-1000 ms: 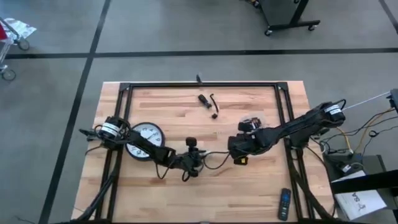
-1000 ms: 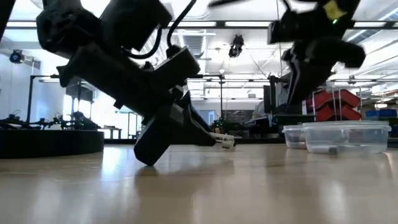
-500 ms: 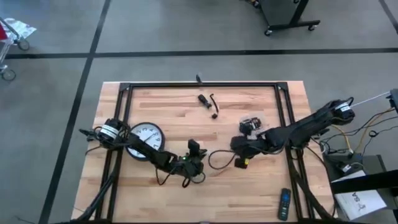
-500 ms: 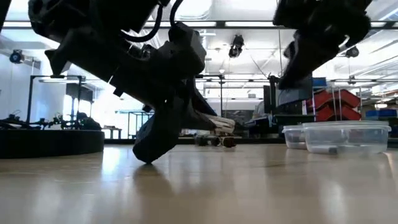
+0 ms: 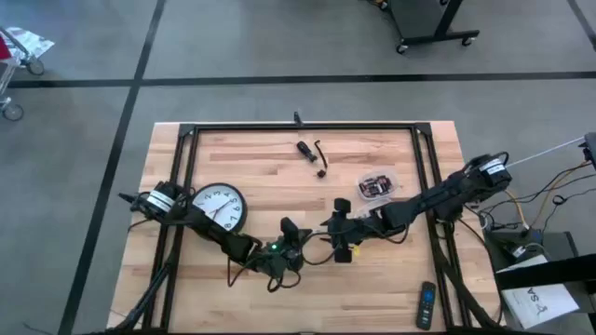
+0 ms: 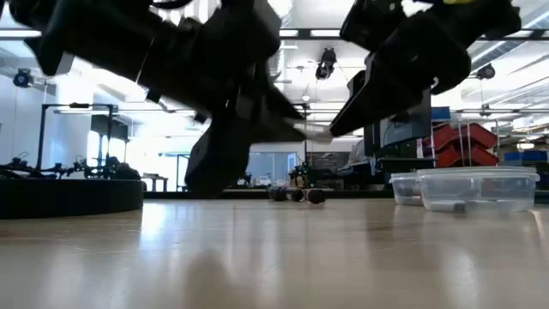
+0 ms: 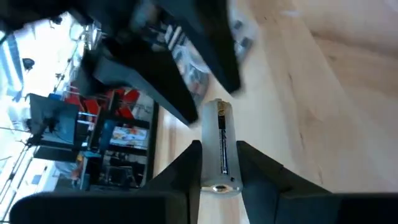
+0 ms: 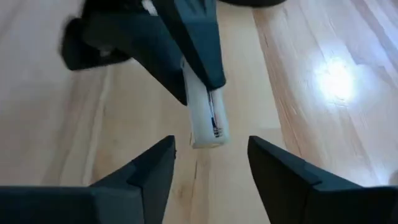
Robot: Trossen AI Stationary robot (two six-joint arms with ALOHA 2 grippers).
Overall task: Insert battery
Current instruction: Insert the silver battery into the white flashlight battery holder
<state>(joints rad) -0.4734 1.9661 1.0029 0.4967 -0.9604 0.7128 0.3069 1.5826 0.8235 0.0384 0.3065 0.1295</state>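
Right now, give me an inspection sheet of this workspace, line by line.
Surface: wooden table inside a black frame.
Job's things: battery held off the table; wall clock lying face up on the left side.
Clutter: small black parts near the far edge; clear container with small items; remote at the near right corner.
Hands: left hand shut on the battery; right hand open, facing the battery's free end.
Cables: black cables loop at the left arm; loose cables off the right edge.
Surroundings: grey floor, a wheeled stand.
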